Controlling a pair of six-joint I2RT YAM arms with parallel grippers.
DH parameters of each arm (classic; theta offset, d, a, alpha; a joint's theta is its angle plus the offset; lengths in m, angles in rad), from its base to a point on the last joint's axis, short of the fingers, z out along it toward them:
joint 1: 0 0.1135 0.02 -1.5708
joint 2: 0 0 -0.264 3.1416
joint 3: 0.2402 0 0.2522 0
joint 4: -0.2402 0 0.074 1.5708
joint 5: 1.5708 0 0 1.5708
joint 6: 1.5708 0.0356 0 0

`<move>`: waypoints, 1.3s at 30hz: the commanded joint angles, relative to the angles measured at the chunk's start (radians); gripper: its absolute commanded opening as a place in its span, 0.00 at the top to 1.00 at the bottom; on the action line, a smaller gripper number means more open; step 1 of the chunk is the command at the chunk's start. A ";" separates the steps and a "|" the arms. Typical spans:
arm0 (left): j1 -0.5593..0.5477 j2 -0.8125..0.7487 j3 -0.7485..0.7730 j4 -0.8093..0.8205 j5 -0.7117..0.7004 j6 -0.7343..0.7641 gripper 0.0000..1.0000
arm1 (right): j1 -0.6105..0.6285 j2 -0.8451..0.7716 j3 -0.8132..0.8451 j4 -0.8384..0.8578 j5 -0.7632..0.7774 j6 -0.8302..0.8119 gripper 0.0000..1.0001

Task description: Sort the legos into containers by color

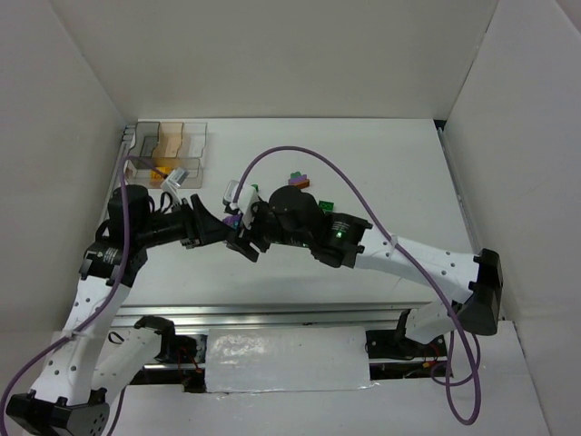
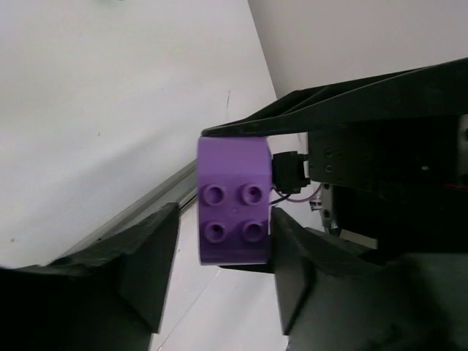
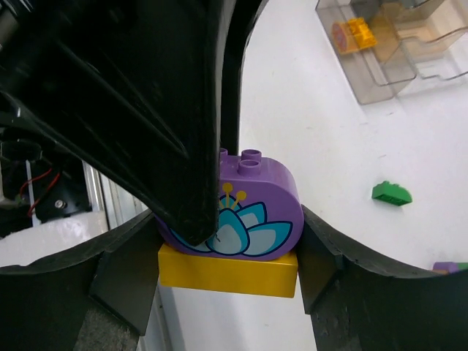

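Grips with the right gripper (image 3: 228, 245) a purple brick (image 3: 256, 212) printed with a flower, stacked on a yellow brick (image 3: 227, 270). Presses on both sides of the pair, closed firmly, over the middle of the table (image 1: 390, 163). Straddles the same purple brick with the left gripper (image 2: 227, 219), reaching in from 9 o'clock. Touches it at one finger, leaves a sliver of gap at the other: jaws apart, not clamped. Shows the clear tray (image 1: 198, 136) at 11 o'clock from the held pair, with a yellow brick (image 3: 355, 33) in one cell. Shows a green brick (image 3: 391, 193) loose on the table at 2 o'clock.
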 commanded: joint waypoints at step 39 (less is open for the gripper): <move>-0.013 -0.143 -0.084 0.650 0.378 -0.097 1.00 | -0.281 -0.264 -0.314 0.670 -0.674 0.843 0.16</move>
